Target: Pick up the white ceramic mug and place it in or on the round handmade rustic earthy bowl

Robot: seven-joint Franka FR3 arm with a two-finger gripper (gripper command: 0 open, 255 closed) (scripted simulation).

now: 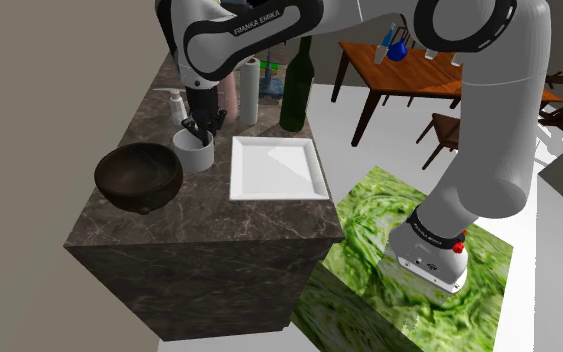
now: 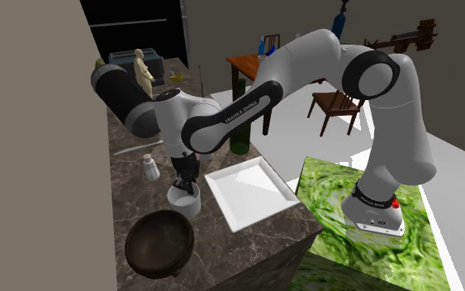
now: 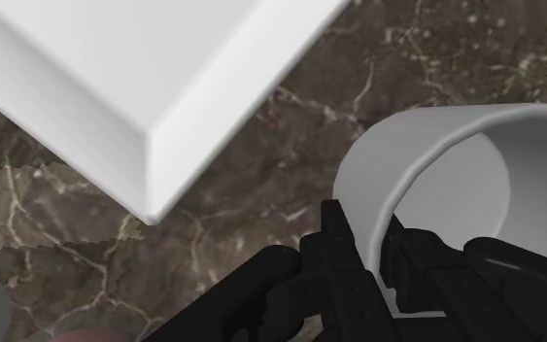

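Black fingers (image 3: 344, 257) of the tool (image 3: 373, 241) are clamped on the rim of the mug (image 3: 427, 136), one outside its wall and one inside, with the wall pinched between them. From the shoulder view the white mug stands upright and looks to rest on the dark, veined worktop (image 1: 219, 215). It sits between the bowl (image 1: 139, 175) and the tray (image 1: 276, 167), just beside each. The bowl is round, dark brown and open side up, and it sits at the worktop's near corner on the view's left. The tray is white, square and shallow. One of its corners lies close to the mug in the wrist view. A dark green bottle (image 1: 295, 90) stands behind the tray. The arm (image 2: 222, 120) bends down over the mug, tool pointing straight down.
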